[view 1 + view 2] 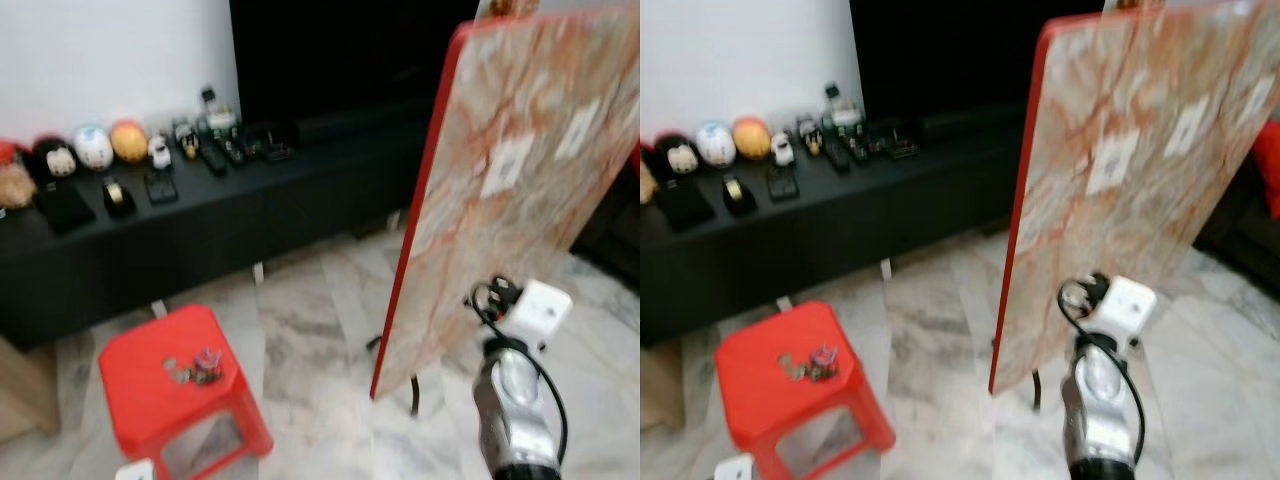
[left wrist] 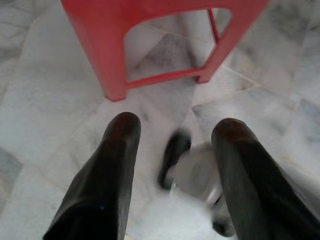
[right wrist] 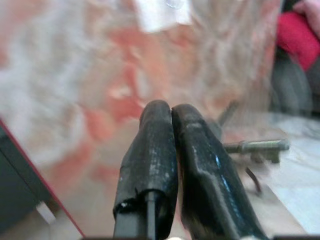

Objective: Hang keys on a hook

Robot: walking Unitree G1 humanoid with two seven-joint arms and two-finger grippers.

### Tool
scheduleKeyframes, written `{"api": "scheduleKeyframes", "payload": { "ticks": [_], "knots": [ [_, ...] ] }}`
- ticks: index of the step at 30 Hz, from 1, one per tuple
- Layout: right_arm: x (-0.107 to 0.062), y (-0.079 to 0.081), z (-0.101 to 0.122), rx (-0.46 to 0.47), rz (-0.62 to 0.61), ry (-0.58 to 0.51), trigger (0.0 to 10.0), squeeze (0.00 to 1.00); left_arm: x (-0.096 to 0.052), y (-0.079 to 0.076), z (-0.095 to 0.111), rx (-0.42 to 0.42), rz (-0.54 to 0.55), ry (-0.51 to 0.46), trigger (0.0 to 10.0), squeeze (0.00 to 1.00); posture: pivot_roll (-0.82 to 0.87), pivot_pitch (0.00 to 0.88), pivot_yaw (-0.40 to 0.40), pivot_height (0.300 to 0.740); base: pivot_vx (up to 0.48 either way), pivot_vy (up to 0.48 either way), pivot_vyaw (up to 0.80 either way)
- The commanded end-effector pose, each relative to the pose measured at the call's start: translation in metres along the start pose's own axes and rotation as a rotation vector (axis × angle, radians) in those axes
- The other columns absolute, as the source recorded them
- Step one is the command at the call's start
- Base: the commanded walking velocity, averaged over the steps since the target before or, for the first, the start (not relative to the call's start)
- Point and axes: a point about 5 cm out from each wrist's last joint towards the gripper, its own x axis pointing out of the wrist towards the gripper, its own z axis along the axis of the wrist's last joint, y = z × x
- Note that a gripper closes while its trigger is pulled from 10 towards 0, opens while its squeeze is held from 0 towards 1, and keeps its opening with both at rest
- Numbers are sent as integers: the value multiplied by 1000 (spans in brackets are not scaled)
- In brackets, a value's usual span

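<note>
Keys (image 1: 193, 367) on red stool (image 1: 140, 405), marble board (image 1: 510, 190) beside

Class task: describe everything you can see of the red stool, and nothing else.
The red stool looks like moulded plastic, with a flat square seat, rounded corners and four legs joined by arched sides with open cut-outs. It stands upright on the marble floor, in front of the black cabinet. A small bunch of keys lies on its seat.

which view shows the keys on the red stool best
The left eye view: the keys lie in a small bunch on top of the red stool, seen from above, though blurred. The right eye view shows the same bunch, slightly smaller. The left wrist view catches the stool's legs from above, the right wrist view the marble-patterned board.
</note>
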Motion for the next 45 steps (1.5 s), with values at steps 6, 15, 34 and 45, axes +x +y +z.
{"api": "scheduleKeyframes", "payload": {
  "ticks": [6, 15, 34, 45],
  "knots": [
    [1, -2, 4, -8, -5, -18, 10000, 0, 0, -6, -4, 10, -8, 18, 10000, 0, 11, 0, -61, 740, 333, 0, 0],
    [1, -3, 4, -11, -11, -22, 10000, 0, 1, -8, -1, 17, -5, 7, 10000, 0, 11, 0, -61, 740, 110, 0, 0],
    [3, -1, 6, -14, -10, -33, 10000, 0, -2, 0, -7, 30, -5, 21, 10000, 0, 13, 0, -62, 740, 0, -167, 0],
    [2, 0, 4, -10, -3, -26, 10000, 0, -2, 1, -8, 15, 11, 19, 10000, 0, 18, 0, -63, 740, 0, -96, 0]
  ]
}}
